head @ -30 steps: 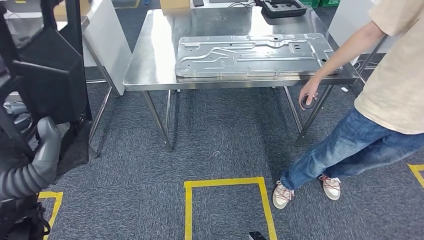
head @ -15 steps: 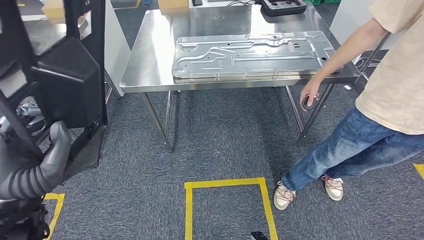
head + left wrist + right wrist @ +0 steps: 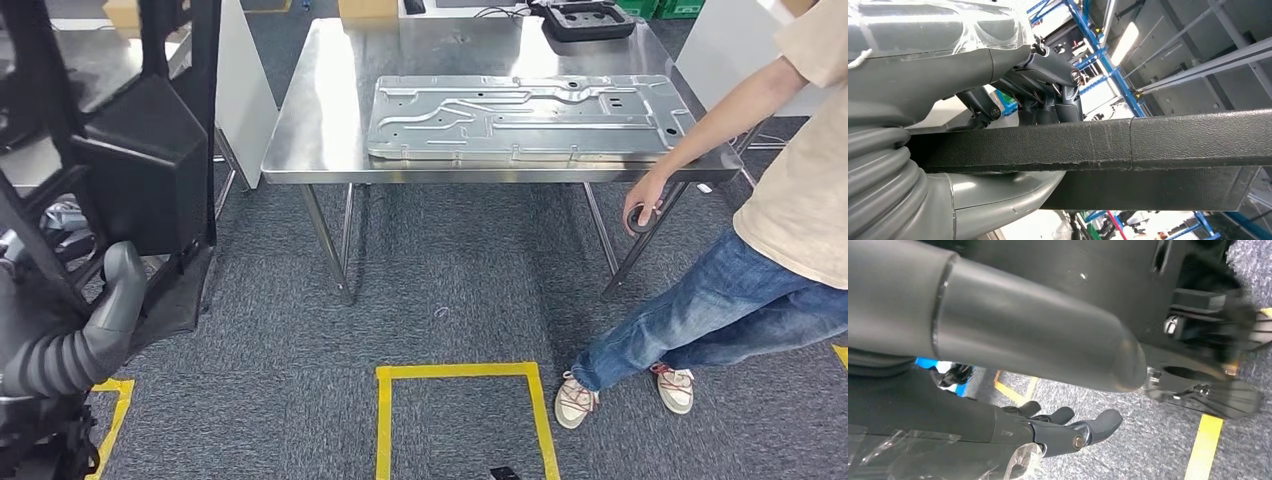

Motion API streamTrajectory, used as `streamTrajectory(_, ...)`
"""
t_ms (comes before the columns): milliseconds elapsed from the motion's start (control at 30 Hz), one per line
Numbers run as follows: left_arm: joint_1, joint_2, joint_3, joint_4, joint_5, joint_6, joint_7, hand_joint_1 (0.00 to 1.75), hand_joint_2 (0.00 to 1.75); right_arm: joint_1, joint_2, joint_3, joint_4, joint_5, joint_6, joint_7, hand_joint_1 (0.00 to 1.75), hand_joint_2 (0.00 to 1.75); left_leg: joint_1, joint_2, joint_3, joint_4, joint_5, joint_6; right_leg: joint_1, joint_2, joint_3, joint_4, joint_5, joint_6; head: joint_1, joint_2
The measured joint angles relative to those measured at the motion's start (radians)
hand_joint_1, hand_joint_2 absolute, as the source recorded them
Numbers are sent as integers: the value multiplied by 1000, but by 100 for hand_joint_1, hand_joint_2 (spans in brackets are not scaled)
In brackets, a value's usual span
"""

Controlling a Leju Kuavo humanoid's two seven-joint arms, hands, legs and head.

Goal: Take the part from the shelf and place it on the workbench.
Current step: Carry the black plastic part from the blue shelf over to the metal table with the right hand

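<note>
The table (image 3: pixel 300 130) stands ahead of me and to my right, with a long pressed metal panel (image 3: pixel 530 115) lying flat on it, long axis across my view. A person (image 3: pixel 790 200) leans at its right end. The part (image 3: pixel 130 165), a big black moulded piece, is upright at my left, clasped by my left hand (image 3: pixel 1048 85), whose fingers (image 3: pixel 1068 100) curl over its edge. My right hand (image 3: pixel 1058 432) hangs low, fingers loosely apart, holding nothing. The table lies forward-right of the part.

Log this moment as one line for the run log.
left hand: holds black part | right hand: holds nothing, fingers apart | workbench: metal panel lying on it | person: beside bench
</note>
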Motion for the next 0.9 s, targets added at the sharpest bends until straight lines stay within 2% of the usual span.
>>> streamTrajectory(33, 0, 0, 0, 0, 0, -2, 0, 175, 175, 0, 0, 0, 0, 0, 0, 0, 0, 0, -2, -1, -1, 6, -7, -5, 0, 0, 27, -59, 23, -3, 0, 0)
streamTrajectory(67, 0, 0, 0, 0, 0, -4, 0, 175, 175, -1, 0, 0, 1, 0, 0, 0, 0, 0, -4, -2, -3, 12, -14, -9, 0, 1, 42, -91, 32, -8, -1, 0)
streamTrajectory(167, 0, 0, 0, 0, 1, -5, 0, 175, 175, -4, 1, 0, 2, -1, -1, 0, 0, 0, -3, -2, -6, 24, -26, -15, 0, 0, 46, -98, 33, -22, -3, 0)
streamTrajectory(200, 0, 0, 1, 0, 1, -5, -1, 175, 175, -5, 2, 0, 2, -1, 0, 0, 0, 0, 0, 0, -15, 45, -39, -20, -2, -2, 47, -99, 33, -27, -4, 0)
streamTrajectory(233, 0, 1, 1, 0, 1, -5, -1, 175, 175, -5, 2, 0, 2, -1, 0, 0, 0, 0, 3, 2, -34, 88, -64, -27, -5, -3, 47, -99, 34, -30, -5, 0)
streamTrajectory(267, 0, 2, 1, 0, 1, -5, -1, 175, 175, -6, 3, 0, 3, -1, 0, 0, 0, 0, 6, 4, -66, 155, -98, -36, -5, -4, 48, -99, 34, -33, -6, 0)
streamTrajectory(333, 2, 3, 1, 0, 2, -6, -1, 175, 175, -5, 3, 0, 4, -2, 0, 0, 0, 0, 14, 7, -146, 312, -161, -49, -6, -4, 47, -99, 32, -34, -7, 0)
streamTrajectory(367, 3, 3, 1, 0, 2, -6, -2, 175, 175, -4, 4, 0, 4, -2, 1, 0, 0, 0, 17, 8, -172, 356, -170, -51, -6, -4, 48, -99, 30, -35, -7, 0)
streamTrajectory(400, 4, 3, 0, 0, 2, -7, -2, 175, 175, -4, 4, 0, 4, -2, 1, 0, 0, 0, 18, 9, -177, 356, -157, -51, -6, -4, 50, -99, 28, -34, -7, 0)
streamTrajectory(433, 4, 3, 1, 0, 2, -7, -2, 175, 175, -4, 4, 0, 4, -2, 1, 0, 0, 0, 17, 9, -159, 309, -124, -48, -5, -4, 54, -99, 26, -33, -7, 0)
streamTrajectory(500, 3, 4, 2, 0, 2, -7, -2, 175, 175, -5, 5, 0, 4, -2, 1, 0, 0, 0, 11, 10, -83, 138, -42, -33, -5, -3, 63, -101, 22, -31, -7, 0)
streamTrajectory(533, 2, 5, 2, 0, 2, -7, -2, 175, 175, -6, 6, 0, 4, -2, 2, 0, 0, 0, 6, 11, -52, 69, -14, -24, -6, -3, 66, -102, 20, -28, -7, 0)
streamTrajectory(567, 1, 6, 2, 0, 2, -7, -2, 175, 175, -6, 7, 0, 4, -2, 2, 0, 0, 0, 1, 12, -35, 29, -1, -17, -6, -2, 68, -103, 18, -24, -7, 0)
streamTrajectory(633, 0, 7, 3, 0, 2, -7, -3, 175, 175, -7, 8, 0, 5, -2, 3, 0, 0, 0, -6, 12, -31, 15, -1, -9, -8, -2, 71, -109, 16, -14, -7, 0)
streamTrajectory(667, 0, 8, 3, 0, 2, -8, -4, 175, 175, -7, 9, 0, 5, -3, 3, 0, 0, 0, -3, 11, -25, 9, 1, -6, -7, -3, 73, -110, 14, -8, -7, 0)
streamTrajectory(733, -2, 8, 3, -1, 4, -10, -7, 175, 175, -8, 10, 1, 5, -6, 3, 0, 0, 0, 2, 10, -10, -7, 8, 1, -4, -2, 59, -69, -13, -2, -5, 0)
streamTrajectory(767, -2, 8, 3, -2, 5, -11, -10, 175, 175, -8, 10, 1, 6, -8, 2, 0, 0, 0, 5, 10, -2, -13, 11, 4, -2, -1, 34, -13, -43, -1, -4, 0)
streamTrajectory(833, -1, 8, 1, -2, 10, -16, -14, 175, 175, -8, 10, 2, 7, -12, 1, 0, 0, 0, 1, 10, 2, -13, 8, 11, 0, 0, -46, 141, -106, -1, -3, 0)
streamTrajectory(867, 1, 8, -1, -2, 11, -18, -15, 175, 175, -7, 10, 2, 8, -12, 0, 0, 0, 0, 0, 10, 3, -12, 6, 12, 1, 0, -80, 196, -119, -1, -2, 0)
streamTrajectory(900, 1, 8, -2, -2, 12, -19, -16, 175, 175, -7, 10, 4, 8, -12, 0, 0, 0, 0, -1, 9, 5, -12, 3, 13, 1, 0, -96, 212, -111, 0, -2, 0)
